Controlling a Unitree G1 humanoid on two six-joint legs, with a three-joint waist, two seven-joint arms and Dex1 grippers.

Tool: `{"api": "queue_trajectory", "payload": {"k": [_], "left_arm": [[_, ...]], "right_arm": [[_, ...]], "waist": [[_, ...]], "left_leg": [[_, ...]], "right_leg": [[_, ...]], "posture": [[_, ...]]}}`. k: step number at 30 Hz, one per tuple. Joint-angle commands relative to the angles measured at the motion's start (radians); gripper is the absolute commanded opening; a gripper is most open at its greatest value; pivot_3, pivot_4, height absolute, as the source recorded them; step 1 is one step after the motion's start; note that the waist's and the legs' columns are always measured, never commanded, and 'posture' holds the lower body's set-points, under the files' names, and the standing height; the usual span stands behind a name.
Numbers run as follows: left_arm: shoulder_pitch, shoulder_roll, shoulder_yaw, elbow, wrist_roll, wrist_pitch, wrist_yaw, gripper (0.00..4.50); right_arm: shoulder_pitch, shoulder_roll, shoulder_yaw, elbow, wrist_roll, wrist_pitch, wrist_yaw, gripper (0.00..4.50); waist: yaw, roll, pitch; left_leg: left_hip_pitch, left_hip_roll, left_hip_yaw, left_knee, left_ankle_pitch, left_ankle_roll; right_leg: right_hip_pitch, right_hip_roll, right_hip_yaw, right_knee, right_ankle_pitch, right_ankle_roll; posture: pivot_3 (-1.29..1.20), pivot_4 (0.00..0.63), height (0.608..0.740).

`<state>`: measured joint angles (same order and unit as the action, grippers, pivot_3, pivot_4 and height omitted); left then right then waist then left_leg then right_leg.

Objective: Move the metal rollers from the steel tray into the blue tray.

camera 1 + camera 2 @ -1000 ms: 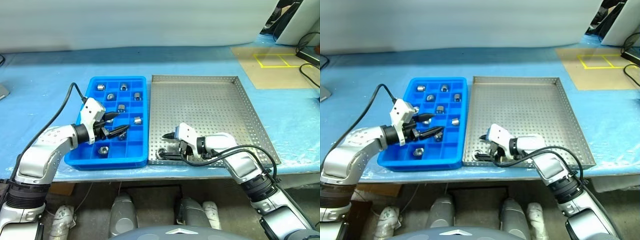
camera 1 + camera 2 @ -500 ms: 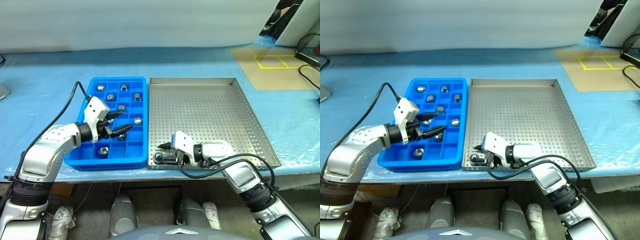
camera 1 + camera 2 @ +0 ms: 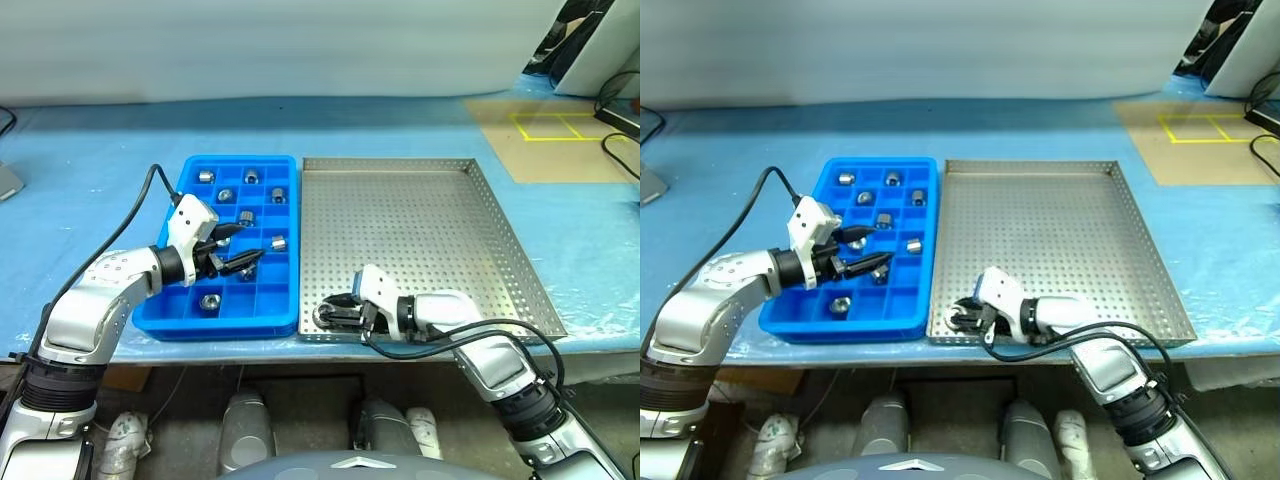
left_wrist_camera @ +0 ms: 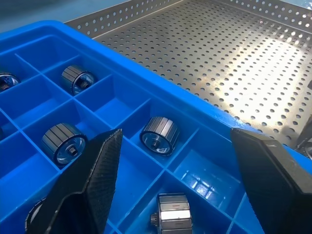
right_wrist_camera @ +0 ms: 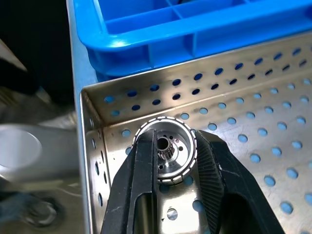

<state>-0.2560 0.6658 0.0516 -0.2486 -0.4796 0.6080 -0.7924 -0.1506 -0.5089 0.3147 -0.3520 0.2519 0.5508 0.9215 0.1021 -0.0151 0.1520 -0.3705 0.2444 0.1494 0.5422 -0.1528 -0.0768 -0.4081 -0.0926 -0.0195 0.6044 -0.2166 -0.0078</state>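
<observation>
Trays: two, the blue tray [image 3: 232, 302] left of centre and the steel tray [image 3: 430, 225] touching its right side, both on a tabletop [image 3: 90, 150] under a light blue sheet
Metal rollers [image 3: 277, 241]: eleven counted, ten in the blue tray and one in the steel tray
Blue tray contents: two rollers across the far row, more in the rows nearer, one per compartment; some compartments partly hidden by the left arm
Steel tray contents: one roller [image 5: 165, 151] in the lower-left corner of the tray, close to the rim next to the blue tray
Right gripper [image 3: 335, 310]: jaws closed on that roller, one finger inside its hollow face, the other outside its rim; whether it is lifted off the perforated floor cannot be told
Left gripper [image 3: 237, 250]: jaws open with nothing between them, over the middle of the blue tray
Right wrist view: the gripped roller's hollow centre and ribbed edge
Left wrist view: rollers [image 4: 159, 135] lying in separate compartments between the spread fingers [image 4: 92, 175]
</observation>
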Motion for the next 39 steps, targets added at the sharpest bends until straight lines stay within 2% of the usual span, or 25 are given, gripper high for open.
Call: {"api": "queue_trajectory", "payload": {"k": [1,4,5,8,11,14,17,23,30,34,39], "left_arm": [[0.001,-0.001,0.020,-0.019,-0.006,-0.016,-0.004,3.74],[0.016,0.003,0.029,-0.024,-0.014,-0.019,-0.013,3.74],[0.021,0.006,0.034,-0.026,-0.017,-0.019,-0.017,3.74],[0.029,0.015,0.045,-0.026,-0.016,-0.020,-0.018,3.74],[0.040,0.021,0.059,-0.032,-0.017,-0.019,-0.016,3.74],[0.060,0.028,0.084,-0.051,-0.022,-0.011,-0.005,3.74],[0.084,0.046,0.118,-0.061,-0.028,-0.007,-0.005,3.74],[0.155,0.091,0.181,-0.115,-0.062,0.016,-0.024,3.74],[0.274,0.124,0.239,-0.208,-0.122,0.052,-0.048,3.74],[0.294,0.120,0.248,-0.239,-0.140,0.069,-0.031,3.74],[0.289,0.094,0.219,-0.266,-0.143,0.076,0.009,3.74]], "right_arm": [[0.020,-0.025,-0.040,-0.181,0.140,0.106,0.028,0.75],[-0.339,-0.077,-0.132,0.243,0.175,0.063,0.219,0.75],[-0.405,-0.081,-0.141,0.325,0.178,0.044,0.247,0.75],[-0.472,-0.059,-0.140,0.413,0.174,0.012,0.271,0.75],[-0.501,-0.018,-0.133,0.453,0.140,-0.021,0.256,0.75],[-0.505,0.019,-0.115,0.456,0.126,-0.033,0.250,0.75],[-0.512,0.064,-0.119,0.389,0.193,0.032,0.263,0.75],[-0.560,0.168,-0.098,0.364,0.236,0.104,0.244,0.75],[-0.563,0.287,-0.051,0.457,0.194,0.132,0.166,0.75],[-0.537,0.287,-0.002,0.473,0.195,0.177,0.195,0.75],[-0.541,0.256,0.061,0.535,0.125,0.094,0.247,0.75]], "waist": [[-0.003,0.000,0.000],[-0.030,0.001,0.001],[-0.034,0.001,0.002],[-0.020,0.002,0.001],[-0.009,0.002,0.001],[-0.006,0.002,0.001],[-0.005,0.002,0.001],[-0.005,0.002,0.001],[0.001,0.002,0.001],[0.013,0.002,0.001],[0.023,0.002,0.001]], "left_leg": [[0.000,0.000,0.000,0.000,-0.001,-0.002],[0.002,0.000,0.001,0.002,-0.002,-0.003],[0.002,-0.002,0.001,0.004,-0.003,0.000],[0.003,-0.001,0.001,0.003,-0.003,0.000],[0.003,0.009,0.000,0.003,-0.001,-0.004],[-0.006,0.008,0.000,0.003,0.000,-0.006],[-0.012,0.006,0.000,0.004,-0.001,-0.003],[-0.011,0.007,0.000,0.003,-0.001,-0.005],[-0.009,0.008,0.000,0.004,0.001,-0.007],[-0.009,0.008,0.000,0.003,0.001,-0.008],[-0.009,0.009,0.000,0.003,0.001,-0.008]], "right_leg": [[0.000,0.000,0.000,0.000,0.000,0.000],[-0.001,0.001,0.000,0.000,0.000,0.000],[-0.002,0.000,-0.001,0.002,0.001,-0.001],[-0.001,-0.001,0.002,0.002,0.002,-0.003],[0.000,0.005,-0.002,0.002,0.000,-0.008],[-0.009,0.005,-0.002,0.003,0.000,-0.008],[-0.012,0.005,-0.004,0.002,0.000,-0.007],[-0.013,0.004,-0.004,0.003,0.000,-0.008],[-0.012,0.004,-0.004,0.004,0.000,-0.008],[-0.012,0.004,-0.004,0.003,0.000,-0.008],[-0.012,0.004,-0.004,0.003,0.000,-0.008]], "posture": [[0.05,0.150,0.740],[0.05,0.150,0.740],[0.05,0.150,0.740],[0.06,0.150,0.740],[0.07,0.150,0.740],[0.09,0.150,0.740],[0.10,0.150,0.740],[0.13,0.150,0.740],[0.18,0.150,0.740],[0.20,0.150,0.740],[0.21,0.150,0.740]]}}
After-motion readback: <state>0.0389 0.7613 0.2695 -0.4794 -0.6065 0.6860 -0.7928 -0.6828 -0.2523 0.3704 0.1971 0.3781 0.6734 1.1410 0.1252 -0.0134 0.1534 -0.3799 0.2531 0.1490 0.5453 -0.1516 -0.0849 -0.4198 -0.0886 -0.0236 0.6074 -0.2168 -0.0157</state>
